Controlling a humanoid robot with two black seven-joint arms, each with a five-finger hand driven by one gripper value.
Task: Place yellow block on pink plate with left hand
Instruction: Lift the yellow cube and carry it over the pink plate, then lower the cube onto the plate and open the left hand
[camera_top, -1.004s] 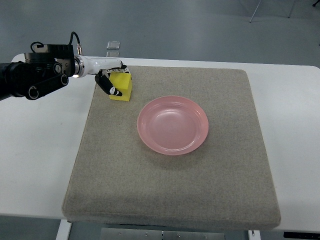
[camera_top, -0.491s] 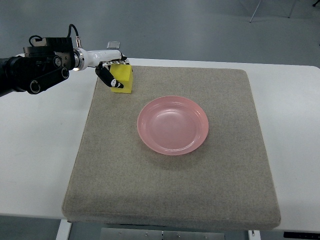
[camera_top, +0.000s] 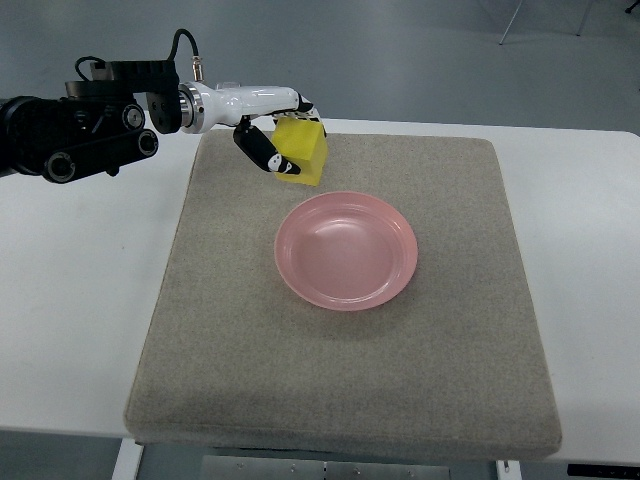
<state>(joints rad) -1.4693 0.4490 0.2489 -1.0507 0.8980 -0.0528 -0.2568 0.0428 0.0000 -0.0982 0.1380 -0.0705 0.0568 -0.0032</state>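
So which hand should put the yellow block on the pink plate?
The left hand. Its fingers already grip the yellow block, held just beyond the pink plate's far-left rim. The right hand is not in view.

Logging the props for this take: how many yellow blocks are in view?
1. The yellow block is held in the left hand, above the mat's far edge, up-left of the pink plate.

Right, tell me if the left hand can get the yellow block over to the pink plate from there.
Probably yes: the left hand grips the yellow block, and nothing stands between it and the pink plate.
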